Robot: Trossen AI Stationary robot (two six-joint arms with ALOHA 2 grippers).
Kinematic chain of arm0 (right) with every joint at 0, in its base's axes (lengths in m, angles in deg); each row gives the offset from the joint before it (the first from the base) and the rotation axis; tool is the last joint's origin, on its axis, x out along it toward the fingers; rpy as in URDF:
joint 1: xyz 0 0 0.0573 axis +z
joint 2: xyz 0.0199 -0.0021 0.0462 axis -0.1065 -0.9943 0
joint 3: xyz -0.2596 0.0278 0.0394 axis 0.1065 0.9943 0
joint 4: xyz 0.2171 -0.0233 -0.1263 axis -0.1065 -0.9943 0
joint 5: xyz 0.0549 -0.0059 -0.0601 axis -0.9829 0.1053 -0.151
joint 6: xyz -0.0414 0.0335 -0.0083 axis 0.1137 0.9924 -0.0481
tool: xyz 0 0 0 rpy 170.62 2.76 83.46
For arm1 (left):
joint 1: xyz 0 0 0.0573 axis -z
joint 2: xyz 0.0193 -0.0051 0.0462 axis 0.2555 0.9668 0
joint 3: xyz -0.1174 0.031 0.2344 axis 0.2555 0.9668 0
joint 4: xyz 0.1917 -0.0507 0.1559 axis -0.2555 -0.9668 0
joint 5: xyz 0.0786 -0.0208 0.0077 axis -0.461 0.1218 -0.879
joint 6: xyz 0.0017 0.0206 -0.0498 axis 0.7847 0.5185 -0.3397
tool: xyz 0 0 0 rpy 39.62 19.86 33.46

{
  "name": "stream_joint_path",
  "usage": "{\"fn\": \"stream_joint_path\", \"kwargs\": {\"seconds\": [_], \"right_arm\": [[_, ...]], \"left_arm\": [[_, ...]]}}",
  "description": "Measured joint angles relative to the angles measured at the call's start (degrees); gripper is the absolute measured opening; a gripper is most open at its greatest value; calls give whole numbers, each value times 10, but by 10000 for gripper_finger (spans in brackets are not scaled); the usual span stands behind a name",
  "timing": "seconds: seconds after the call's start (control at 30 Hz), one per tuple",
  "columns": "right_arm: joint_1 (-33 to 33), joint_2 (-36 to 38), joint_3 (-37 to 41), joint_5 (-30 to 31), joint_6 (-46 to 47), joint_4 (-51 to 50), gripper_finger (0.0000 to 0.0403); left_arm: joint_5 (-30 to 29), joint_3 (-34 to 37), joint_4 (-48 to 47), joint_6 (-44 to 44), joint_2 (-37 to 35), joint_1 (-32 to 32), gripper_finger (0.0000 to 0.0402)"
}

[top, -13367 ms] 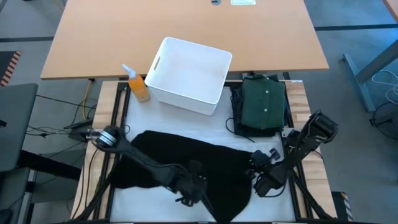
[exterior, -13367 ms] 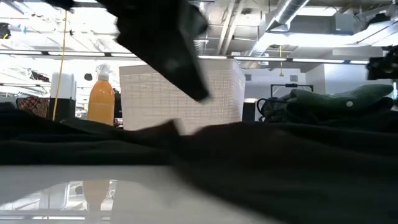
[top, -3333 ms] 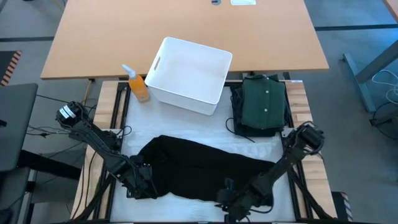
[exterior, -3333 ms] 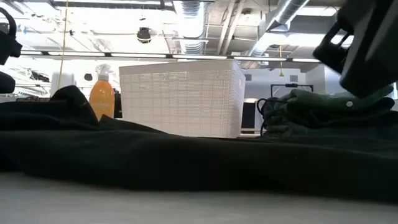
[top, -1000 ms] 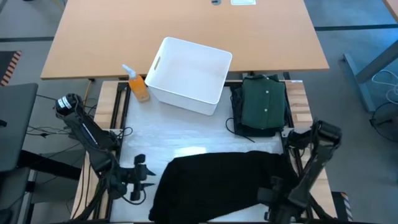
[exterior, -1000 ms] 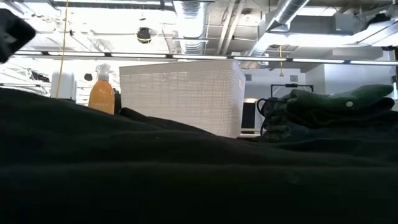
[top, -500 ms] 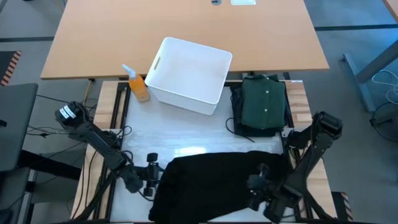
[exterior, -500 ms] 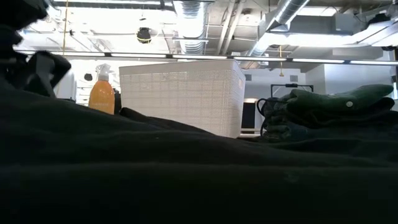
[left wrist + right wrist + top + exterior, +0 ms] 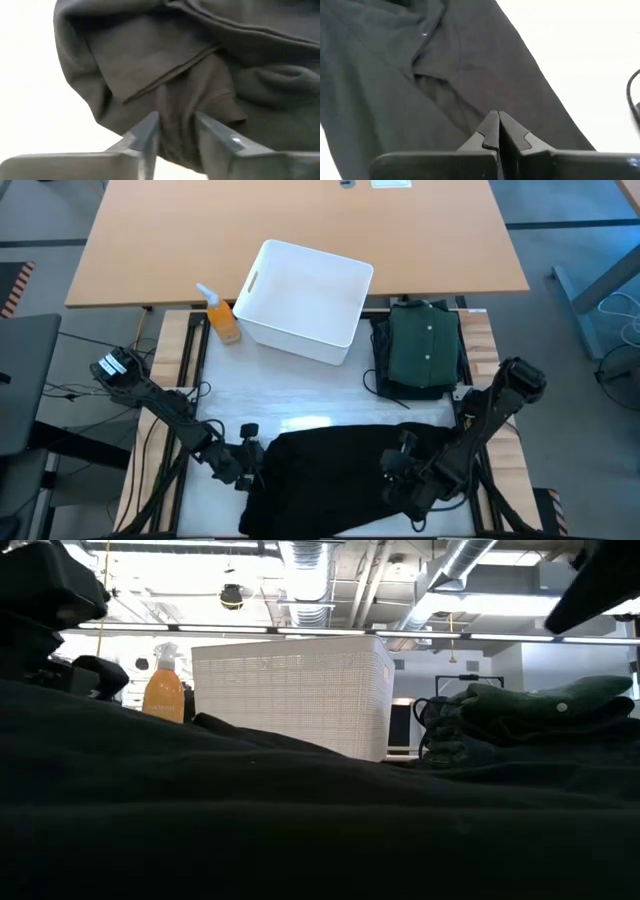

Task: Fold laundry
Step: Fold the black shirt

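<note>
Honestly, my left end effector (image 9: pixel 252 463) straddles the black garment's (image 9: pixel 340 480) 9 o'clock edge, half-open; right end effector (image 9: pixel 400 470) pinched shut, empty, might drag folds.

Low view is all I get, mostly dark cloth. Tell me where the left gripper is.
Observer: The left gripper is at the left edge of the black garment, near the table's front.
Operator: Report its fingers.
Observer: In the left wrist view they straddle a fold of the cloth with a gap between them.
Operator: Now the right gripper.
Observer: The right gripper is shut, over the garment's right part, gripping no cloth.
Operator: Say what is in the white plastic bin.
Observer: From above, the white plastic bin shows nothing inside.
</note>
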Motion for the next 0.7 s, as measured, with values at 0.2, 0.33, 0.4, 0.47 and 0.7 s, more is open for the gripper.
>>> {"fn": "stream_joint_path", "kwargs": {"seconds": [0.2,0.33,0.4,0.47,0.7], "right_arm": [[-23,0,0,-2,-45,34,21],[-45,-18,4,-33,-130,155,21],[-60,-43,12,-88,-195,247,21],[-75,-74,20,-142,-244,330,20],[-87,-132,64,-210,-248,467,20]], "left_arm": [[11,0,-33,-20,0,-16,9],[-10,0,-35,-20,-13,-4,2],[-27,0,-34,-21,-29,3,1],[-41,0,-41,-22,-49,9,1],[-90,-1,-165,-131,-106,49,0]]}}
